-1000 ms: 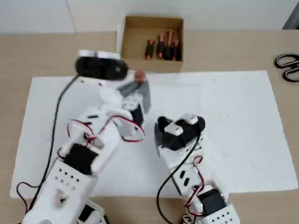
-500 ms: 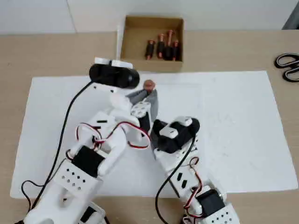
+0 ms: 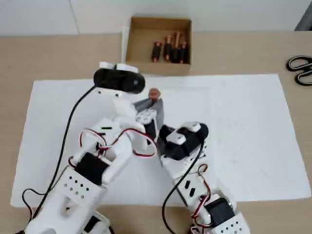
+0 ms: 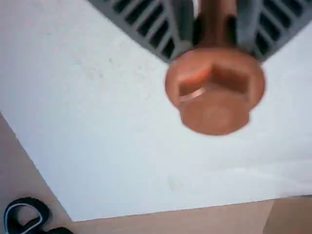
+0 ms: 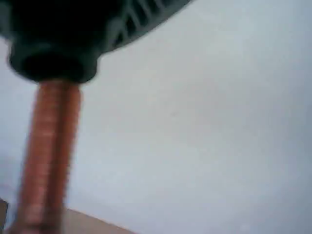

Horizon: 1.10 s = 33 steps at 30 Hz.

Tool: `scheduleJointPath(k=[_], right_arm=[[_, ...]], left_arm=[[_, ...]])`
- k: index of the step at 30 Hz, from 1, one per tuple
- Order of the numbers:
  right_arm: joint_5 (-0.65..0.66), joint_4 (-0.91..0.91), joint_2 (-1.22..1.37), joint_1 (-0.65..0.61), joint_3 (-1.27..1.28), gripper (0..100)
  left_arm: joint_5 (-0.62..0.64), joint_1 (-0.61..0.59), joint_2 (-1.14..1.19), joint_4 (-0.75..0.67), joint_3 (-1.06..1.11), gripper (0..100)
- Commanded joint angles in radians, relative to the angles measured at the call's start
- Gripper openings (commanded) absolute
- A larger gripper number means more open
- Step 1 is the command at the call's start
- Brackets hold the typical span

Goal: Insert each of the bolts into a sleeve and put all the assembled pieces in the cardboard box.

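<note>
Arms are leaning in toward each other over the middle of the white paper sheet (image 3: 243, 126). The left arm is stretching forward from the near left corner. Its wrist camera (image 3: 119, 80) is sitting ahead of the elbow and its grey left gripper (image 3: 152, 100) is angling across toward the other arm. The right arm is folding low beside it, with its black wrist housing (image 3: 184, 139) just next to the left arm's wrist. The left gripper's ribbed fingers (image 4: 141, 19) are pinching the copper bolt (image 4: 214, 92) by its shank, just behind the flanged hex head. The right gripper (image 5: 58, 34) is clamping the black sleeve (image 5: 53, 53), and a threaded copper shank is sticking out of the sleeve's open end.

Compared with a second ago, the left arm is now further right and nearer the robot. The bolt head has come back from just in front of the cardboard box (image 3: 158, 68) to a spot over the sheet beside the right arm. Over the last half second it is barely shifting. The right arm's wrist is also sitting slightly further left than it was a second ago.

In the high view the bolt's head is pointing away from the robot, toward the box. Its long axis is running from there back toward the right gripper, between the two wrists and clear of the paper. How steeply it is tilting is not clear. Four assembled pieces (image 3: 170, 48) are lying side by side in the box.
</note>
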Motion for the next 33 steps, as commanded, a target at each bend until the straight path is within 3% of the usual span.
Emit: scheduleJointPath(k=[1,33], right_arm=[[-0.011,0.001,-0.012,-0.002,0.009,0.4],[-0.011,0.001,-0.016,-0.001,0.009,0.4]], left_arm=[[0.009,0.006,-0.037,0.003,-0.016,0],[0.046,0.054,-0.034,0.092,0.033,0]])
